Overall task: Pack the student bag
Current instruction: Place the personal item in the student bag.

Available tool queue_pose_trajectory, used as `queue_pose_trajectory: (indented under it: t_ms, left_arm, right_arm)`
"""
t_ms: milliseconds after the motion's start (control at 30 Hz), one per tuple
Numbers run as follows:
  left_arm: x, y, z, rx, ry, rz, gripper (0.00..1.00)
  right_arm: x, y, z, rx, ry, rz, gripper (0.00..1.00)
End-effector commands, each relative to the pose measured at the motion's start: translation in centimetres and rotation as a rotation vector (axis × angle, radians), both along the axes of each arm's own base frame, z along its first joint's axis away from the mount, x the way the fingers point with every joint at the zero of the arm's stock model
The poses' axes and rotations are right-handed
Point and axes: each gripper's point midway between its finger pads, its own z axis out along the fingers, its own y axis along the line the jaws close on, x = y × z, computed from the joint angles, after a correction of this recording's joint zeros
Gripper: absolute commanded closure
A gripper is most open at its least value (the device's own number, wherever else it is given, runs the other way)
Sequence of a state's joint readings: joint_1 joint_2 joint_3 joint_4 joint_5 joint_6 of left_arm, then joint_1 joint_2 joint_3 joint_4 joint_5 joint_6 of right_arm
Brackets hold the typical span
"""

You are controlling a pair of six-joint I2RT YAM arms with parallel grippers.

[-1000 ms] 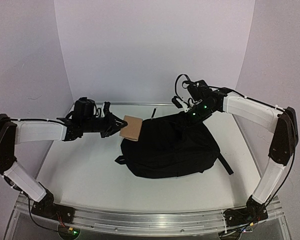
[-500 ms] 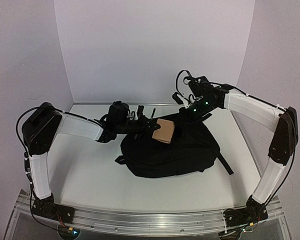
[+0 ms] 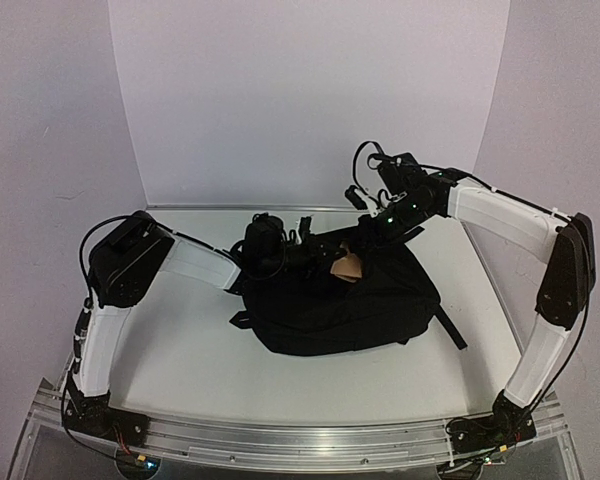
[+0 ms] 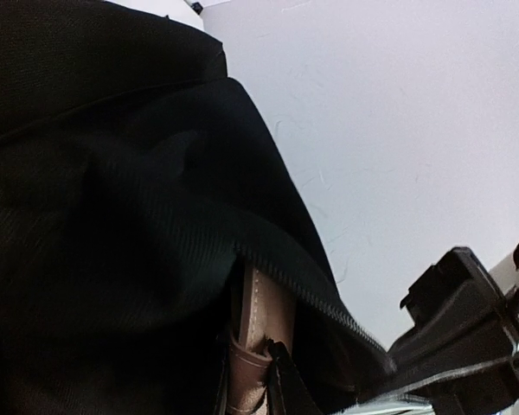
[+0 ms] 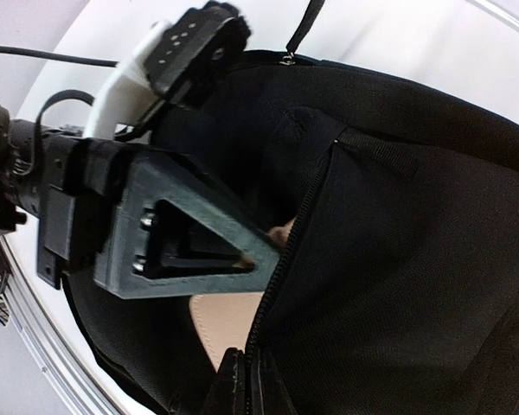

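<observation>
1. Bag [image 3: 350, 300] lies flat on the table [image 3: 180, 330], right of centre, with its zip mouth gaping at the far end.
2. Left gripper [image 3: 325, 258] is nearly closed, clamped on a tan item [image 4: 259, 333] that sits partly inside the mouth, under the zip edge.
3. Right gripper [image 3: 380, 230] is fully closed, pinching the bag's zip edge and holding it raised.

Left arm [image 3: 195, 263], right arm [image 3: 500, 218]: white tube shells, black joint blocks. Behind right hand [image 5: 245, 376]: black cables [image 3: 365, 160] in loops, green lights [image 3: 392, 213]. Left arm's finger [image 5: 186, 246]: dark grey triangular plate, cut-out centre, small screws.
</observation>
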State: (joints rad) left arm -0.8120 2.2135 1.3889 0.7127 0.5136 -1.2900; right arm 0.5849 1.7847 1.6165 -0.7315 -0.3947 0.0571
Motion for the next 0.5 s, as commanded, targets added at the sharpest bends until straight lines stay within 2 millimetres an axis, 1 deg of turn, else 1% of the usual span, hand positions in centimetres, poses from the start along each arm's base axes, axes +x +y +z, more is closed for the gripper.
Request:
queue_pose_trajectory:
  t_ms: [0, 167, 300, 400, 467]
  left_arm:
    - [-0.1, -2.9, 5.7, -0.205, -0.088, -0.015, 1.0]
    - [-0.4, -5.1, 5.6, -0.209, -0.094, -0.046, 1.0]
    - [-1.6, -7.0, 4.7, -0.155, -0.108, -0.093, 1.0]
    - [-2.4, -7.5, 3.8, -0.113, -0.108, -0.118, 1.0]
    - [-3.1, -7.4, 3.3, -0.097, -0.109, -0.14, 0.99]
  right_arm:
    - [0.6, 2.6, 4.6, 0.149, -0.077, 0.05, 1.0]
    - [0.6, 2.6, 4.9, 0.153, -0.081, 0.046, 1.0]
    - [0.7, 2.5, 5.1, 0.152, -0.089, 0.043, 1.0]
    - [0.7, 2.5, 5.4, 0.153, -0.095, 0.04, 1.0]
    - [0.8, 2.4, 5.5, 0.153, -0.098, 0.036, 1.0]
